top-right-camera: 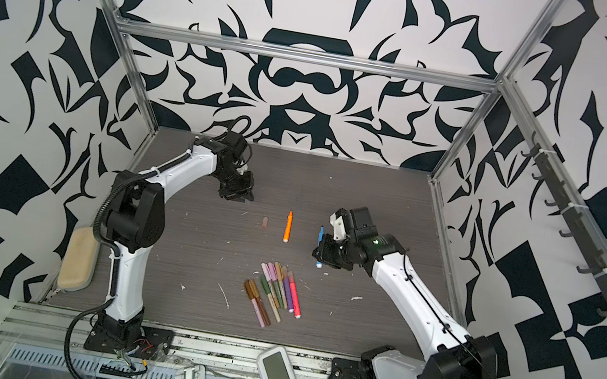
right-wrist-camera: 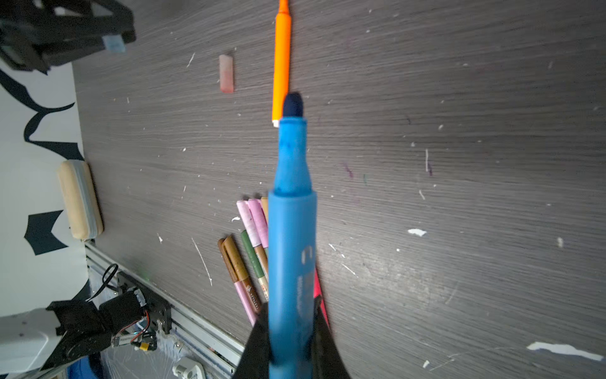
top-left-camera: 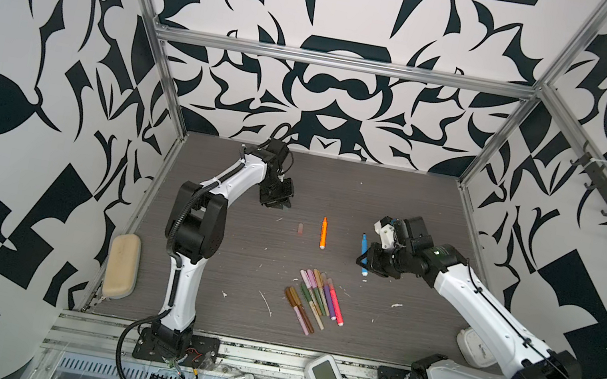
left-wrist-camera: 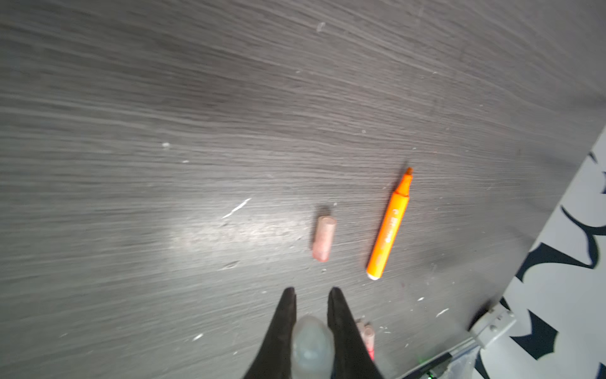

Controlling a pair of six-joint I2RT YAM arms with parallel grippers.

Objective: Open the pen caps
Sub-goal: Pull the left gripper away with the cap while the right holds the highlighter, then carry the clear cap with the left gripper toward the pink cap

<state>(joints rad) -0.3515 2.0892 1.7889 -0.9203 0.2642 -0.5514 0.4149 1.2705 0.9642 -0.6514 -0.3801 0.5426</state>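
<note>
**Status.** The right gripper [right-wrist-camera: 290, 315] is closed narrow on the barrel of the blue pen [right-wrist-camera: 292, 246]. It holds the pen off the table [top-left-camera: 414, 218], right of centre in both top views, tip toward the back wall. The dark tip is bare. The left gripper [left-wrist-camera: 312, 292] is closed narrow on a clear cap [left-wrist-camera: 310, 344], pinched between its jaws. It hangs over the left rear of the table, well apart from the blue pen. On this evidence the blue pen is open, and the step in hand is to put down both parts.

**Other items.** The orange pen [top-left-camera: 323, 233] lies open at table centre. Its pink cap [top-left-camera: 300, 229] lies near it, not touching. The capped pens [top-left-camera: 316, 300] lie in a tight fan near the front, touching one another.

**Procedure.**
1. Lower the clear cap to bare table near the pink cap, not onto it. Release only when the cap is close to the surface, as a round cap will likely roll if dropped.
2. Lay the blue pen flat, parallel to the orange pen, on the bare strip to its right. Keep the bare tip off the other items.
3. Keep both parts away from the fan, so that the next pick is not obstructed.
4. For the next pen, select one at the edge of the fan. The inner ones appear to leave no room for the jaws.
</note>
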